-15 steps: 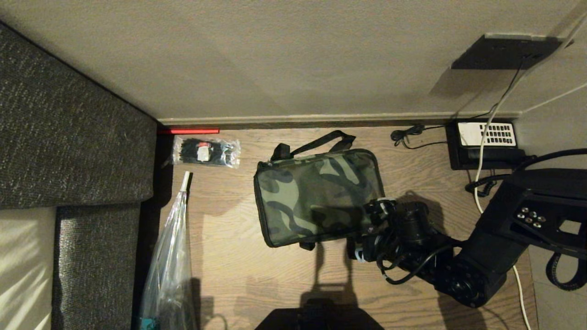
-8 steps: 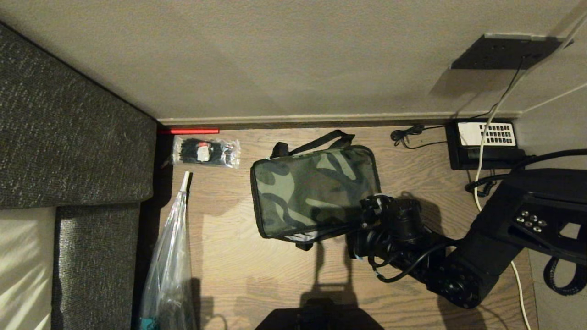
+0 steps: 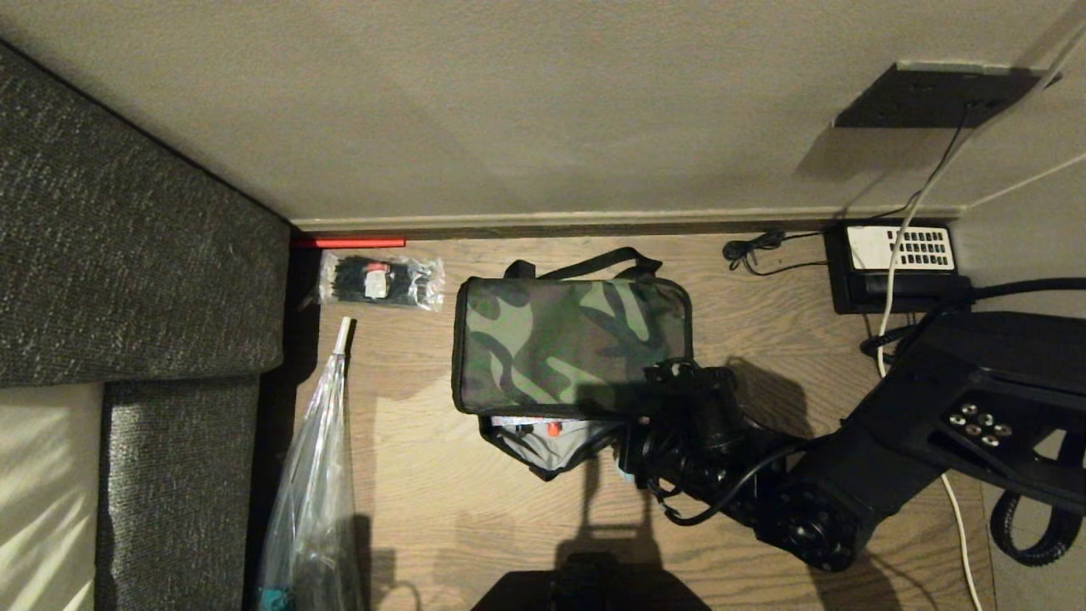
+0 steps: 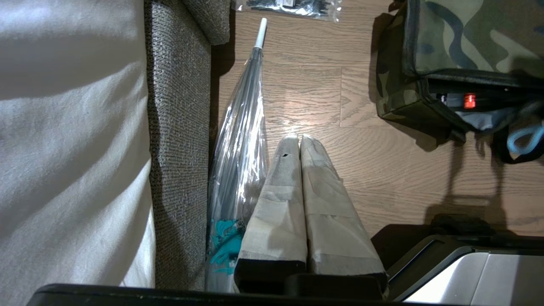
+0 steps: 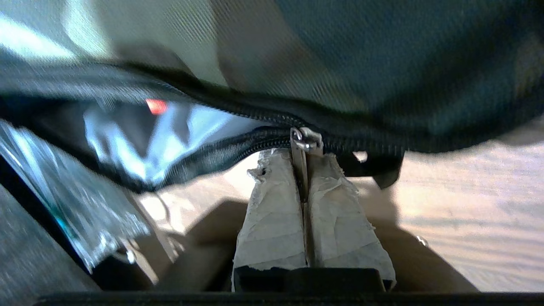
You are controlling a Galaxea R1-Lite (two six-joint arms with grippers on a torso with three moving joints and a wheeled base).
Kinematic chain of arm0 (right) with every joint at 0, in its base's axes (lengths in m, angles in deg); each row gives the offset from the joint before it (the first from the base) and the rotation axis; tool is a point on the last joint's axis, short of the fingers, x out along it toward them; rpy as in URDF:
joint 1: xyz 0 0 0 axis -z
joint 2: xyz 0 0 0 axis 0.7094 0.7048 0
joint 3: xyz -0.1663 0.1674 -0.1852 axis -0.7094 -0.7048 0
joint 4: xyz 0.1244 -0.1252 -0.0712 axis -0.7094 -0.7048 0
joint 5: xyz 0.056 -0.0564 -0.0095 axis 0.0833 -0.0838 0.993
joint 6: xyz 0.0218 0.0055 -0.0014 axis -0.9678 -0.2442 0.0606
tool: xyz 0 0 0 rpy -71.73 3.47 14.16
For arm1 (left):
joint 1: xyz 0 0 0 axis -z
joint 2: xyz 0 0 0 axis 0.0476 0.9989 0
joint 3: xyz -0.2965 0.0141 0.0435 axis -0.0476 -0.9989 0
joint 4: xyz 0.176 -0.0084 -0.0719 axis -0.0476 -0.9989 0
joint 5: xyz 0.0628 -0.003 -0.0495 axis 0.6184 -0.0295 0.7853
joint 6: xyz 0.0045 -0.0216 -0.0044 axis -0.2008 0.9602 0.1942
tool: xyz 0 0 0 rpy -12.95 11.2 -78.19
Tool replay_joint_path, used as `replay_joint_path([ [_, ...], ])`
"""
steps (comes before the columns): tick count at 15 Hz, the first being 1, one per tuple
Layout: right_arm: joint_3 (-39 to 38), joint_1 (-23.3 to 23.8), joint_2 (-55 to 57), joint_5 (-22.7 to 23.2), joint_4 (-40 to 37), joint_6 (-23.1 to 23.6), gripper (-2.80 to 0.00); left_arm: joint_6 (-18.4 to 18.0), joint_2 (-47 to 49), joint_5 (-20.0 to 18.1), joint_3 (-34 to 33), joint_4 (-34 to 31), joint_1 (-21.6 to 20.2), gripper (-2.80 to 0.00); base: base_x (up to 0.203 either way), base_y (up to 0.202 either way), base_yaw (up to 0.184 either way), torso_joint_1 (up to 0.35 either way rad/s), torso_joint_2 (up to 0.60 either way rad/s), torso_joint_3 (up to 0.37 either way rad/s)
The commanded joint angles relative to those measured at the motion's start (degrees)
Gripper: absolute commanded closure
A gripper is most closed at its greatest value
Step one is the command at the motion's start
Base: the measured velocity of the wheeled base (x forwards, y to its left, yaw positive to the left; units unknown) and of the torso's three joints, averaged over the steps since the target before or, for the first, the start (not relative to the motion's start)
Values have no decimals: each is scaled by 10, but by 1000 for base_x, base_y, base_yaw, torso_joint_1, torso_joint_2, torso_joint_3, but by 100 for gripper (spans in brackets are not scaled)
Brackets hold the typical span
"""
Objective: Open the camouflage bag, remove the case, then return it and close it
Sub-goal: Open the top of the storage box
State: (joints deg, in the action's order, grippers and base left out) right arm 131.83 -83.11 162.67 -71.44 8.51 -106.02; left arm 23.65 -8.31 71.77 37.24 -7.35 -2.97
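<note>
Pinching the metal zipper pull (image 5: 304, 146) between its taped fingers (image 5: 272, 212), the right gripper (image 5: 304, 159) sits at the near right corner of the camouflage bag (image 3: 570, 346). Only the right wrist view shows this grip: the two pads are pressed together with the thin pull tab caught between them, right where the two rows of zipper teeth meet. Beside that point the teeth have parted, and through the gap a pale grey lining and a small red spot (image 5: 156, 106) show.

From the head view the fingers themselves are hidden behind the wrist and its cables; what that view adds is the bag's place, lying on the wooden floor (image 3: 441, 509) close to the wall, with its camouflage lid lifted along the near edge and a black strap (image 3: 594, 259) at its far side. Under the lifted edge the case (image 3: 526, 424) shows as a dark strip with a red dot, inside the bag.

The left wrist view gives the same opening from the side, with the red spot on the dark case (image 4: 469, 101) above the grey lining. It also shows the left gripper (image 4: 299, 138) hanging apart from the bag, fingers pressed together on nothing, beside a clear folded umbrella (image 4: 240, 144) that lies along a grey sofa (image 4: 178, 127). A packet of black ties (image 3: 379, 281) and a desk phone (image 3: 899, 265) rest near the wall.
</note>
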Motion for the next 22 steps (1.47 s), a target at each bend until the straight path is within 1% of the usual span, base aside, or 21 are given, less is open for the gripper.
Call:
replay_joint_path([
  [1, 38, 0, 0, -27, -4, -26, 0, 0, -1, 0, -1, 0, 0, 0, 0, 0, 0, 0, 0, 0],
  [2, 34, 0, 0, -28, -9, -29, 0, -1, 0, 0, -2, 0, 0, 0, 0, 0, 0, 0, 0, 0],
  [3, 15, 0, 0, -20, -10, -26, 0, 0, -1, 0, -1, 0, 0, 0, 0, 0, 0, 0, 0, 0],
  [5, -9, 6, 0, -7, -3, 6, 0, 0, -1, 0, -1, 0, 0, 0, 0, 0, 0, 0, 0, 0],
  [6, -15, 12, 2, -8, 0, 35, -280, 0, 0, 0, -2, 0, 0, 0, 0, 0, 0, 0, 0, 0],
  [7, -21, 17, 3, -11, 0, 67, -280, 0, 0, 0, -1, 0, 0, 0, 0, 0, 0, 0, 0, 0],
  [8, -28, 20, 3, -15, 1, 74, -280, 0, 0, 0, -1, 0, 0, 0, 0, 0, 0, 0, 0, 0],
  [10, -73, 30, -11, -6, 25, 86, -280, 0, -1, 0, -1, 0, 0, 0, 0, 0, 0, 0, 0, 0],
  [13, -127, 45, -27, 12, 41, 161, -280, 0, -1, 0, -1, 0, 0, 0, 0, 0, 0, 0, 0, 0],
  [15, -132, 45, -30, 62, 63, 162, -280, 0, -1, 0, -1, 0, 0, 0, 0, 0, 0, 0, 0, 0],
  [16, -131, 45, -30, 85, 72, 155, -280, -1, -1, 0, -1, 0, 0, 0, 0, 0, 0, 0, 0, 0],
  [17, -125, 49, -26, 95, 74, 156, -280, 0, 0, 0, -1, 0, 0, 0, 0, 0, 0, 0, 0, 0],
  [19, -112, 65, -25, 96, 71, 159, -280, 0, -1, 0, -1, 0, 0, 0, 0, 0, 0, 0, 0, 0],
  [22, -119, 65, -19, 100, 66, 160, -280, -1, -1, 0, -2, 0, 0, 0, 0, 0, 0, 0, 0, 0],
])
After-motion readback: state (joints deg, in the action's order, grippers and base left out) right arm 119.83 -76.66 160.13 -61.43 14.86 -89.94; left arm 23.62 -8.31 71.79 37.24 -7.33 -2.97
